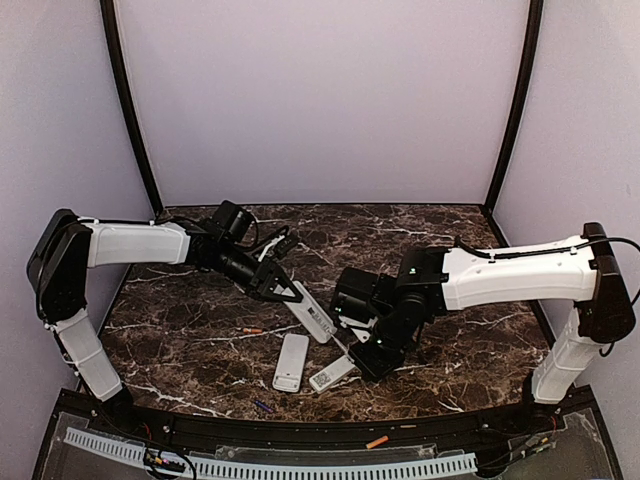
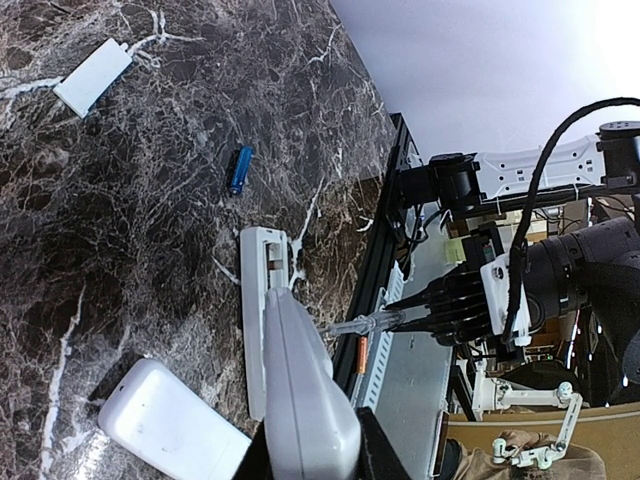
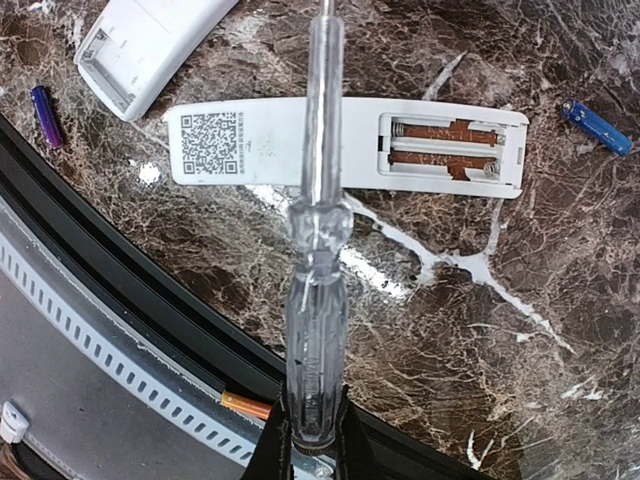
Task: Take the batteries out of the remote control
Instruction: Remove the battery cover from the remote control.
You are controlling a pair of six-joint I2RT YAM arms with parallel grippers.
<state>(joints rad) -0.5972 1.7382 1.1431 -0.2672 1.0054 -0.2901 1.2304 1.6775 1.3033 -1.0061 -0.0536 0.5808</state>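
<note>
My left gripper [image 2: 310,455] is shut on one end of a pale grey remote control [image 2: 300,395], held tilted above the table [image 1: 310,318]. My right gripper [image 3: 312,440] is shut on a clear-handled screwdriver [image 3: 318,250]; its tip reaches toward the held remote's side [image 2: 335,328]. Under it lies a white remote [image 3: 350,145], back up, with its open compartment [image 3: 450,150] showing no cells. Loose batteries lie around: a blue one [image 3: 595,127], a purple one [image 3: 44,115] and an orange one [image 3: 247,404] on the front rail.
Another white remote [image 1: 291,362] lies beside the open one [image 1: 332,374]. A flat white cover [image 2: 93,77] lies farther off on the marble. A further orange battery [image 1: 252,330] is left of the remotes. The black front rail [image 1: 300,432] borders the near edge.
</note>
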